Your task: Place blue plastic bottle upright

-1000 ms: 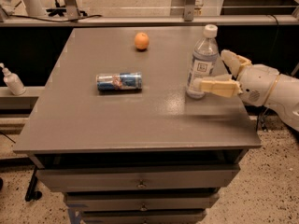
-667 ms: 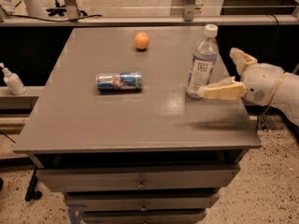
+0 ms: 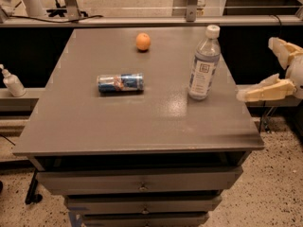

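The blue plastic bottle (image 3: 203,64) stands upright on the grey table (image 3: 142,122), near its right edge. It is clear and ribbed, with a white cap and a pale label. My gripper (image 3: 263,70) is open and empty, off the table's right side, clear of the bottle. One cream finger (image 3: 265,91) points left at table height and the other (image 3: 283,48) sits higher up and further back.
A blue-silver drink can (image 3: 120,83) lies on its side left of centre. An orange (image 3: 143,41) sits near the far edge. A small white pump bottle (image 3: 11,81) stands on a ledge to the left. Drawers (image 3: 142,186) are below the tabletop.
My gripper has moved clear of the bottle and pulled back to the right, past the table edge. The bottle stays standing upright in place.
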Action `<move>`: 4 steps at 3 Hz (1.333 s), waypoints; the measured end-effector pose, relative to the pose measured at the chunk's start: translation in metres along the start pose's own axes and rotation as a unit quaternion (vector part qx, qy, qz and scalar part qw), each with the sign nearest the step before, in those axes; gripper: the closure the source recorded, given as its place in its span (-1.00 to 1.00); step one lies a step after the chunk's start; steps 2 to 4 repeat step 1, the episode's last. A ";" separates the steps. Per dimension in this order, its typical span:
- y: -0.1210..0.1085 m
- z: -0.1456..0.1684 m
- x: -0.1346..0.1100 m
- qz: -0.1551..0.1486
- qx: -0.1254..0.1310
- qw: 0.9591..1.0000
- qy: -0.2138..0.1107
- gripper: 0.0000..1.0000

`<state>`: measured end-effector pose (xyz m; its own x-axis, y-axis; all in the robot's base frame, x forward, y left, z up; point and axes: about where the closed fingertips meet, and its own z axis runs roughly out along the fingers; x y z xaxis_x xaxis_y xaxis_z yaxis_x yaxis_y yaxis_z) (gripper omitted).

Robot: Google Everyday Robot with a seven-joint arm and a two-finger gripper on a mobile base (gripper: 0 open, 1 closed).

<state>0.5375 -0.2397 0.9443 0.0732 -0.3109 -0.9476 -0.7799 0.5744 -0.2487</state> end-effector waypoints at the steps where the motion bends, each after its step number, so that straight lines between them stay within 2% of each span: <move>1: 0.001 -0.003 -0.001 -0.003 -0.005 1.000 0.002 -1.00; 4: 0.001 -0.003 -0.001 -0.003 -0.005 1.000 0.002 -1.00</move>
